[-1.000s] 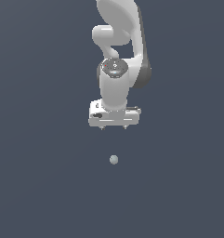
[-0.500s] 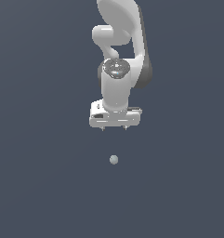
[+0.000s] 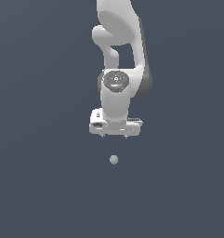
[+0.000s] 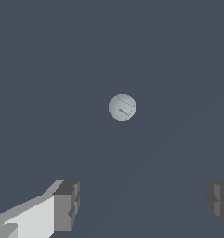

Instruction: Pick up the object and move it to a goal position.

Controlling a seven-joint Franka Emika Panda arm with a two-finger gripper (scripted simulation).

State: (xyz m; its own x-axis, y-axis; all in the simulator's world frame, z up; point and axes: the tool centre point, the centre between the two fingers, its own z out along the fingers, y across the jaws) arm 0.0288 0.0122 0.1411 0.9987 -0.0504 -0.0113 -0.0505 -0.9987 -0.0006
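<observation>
Change since earlier frames: we see the arm lower than before; the gripper (image 3: 114,135) has come down closer to the ball (image 3: 114,160), and the ball keeps its place below it in the exterior view.
Arm: we count 1 white arm (image 3: 119,60), descending from the top edge of the exterior view with its wrist pointed downward.
Gripper state: we read the jaws as spread wide; in the wrist view the 2 dark fingertip pads (image 4: 67,206) sit far apart with bare surface between them, and nothing is held.
Ball position: we place the ball directly under the gripper in the exterior view, clear of both fingers and not touching them; in the wrist view the ball (image 4: 122,107) lies roughly centred between the 2 finger lines, ahead of the pads.
Ball appearance: we see 1 small smooth sphere, pale grey-green, with faint darker marks on its face in the wrist view; it is much smaller than the gripper body.
Surface: we see 1 plain dark blue-grey ground (image 3: 43,186) filling both views; whether the ball rests on it or hangs above it we cannot tell.
Containers: we see none to report.
Count: 1 arm, 1 gripper, 2 fingers, 1 ball.
</observation>
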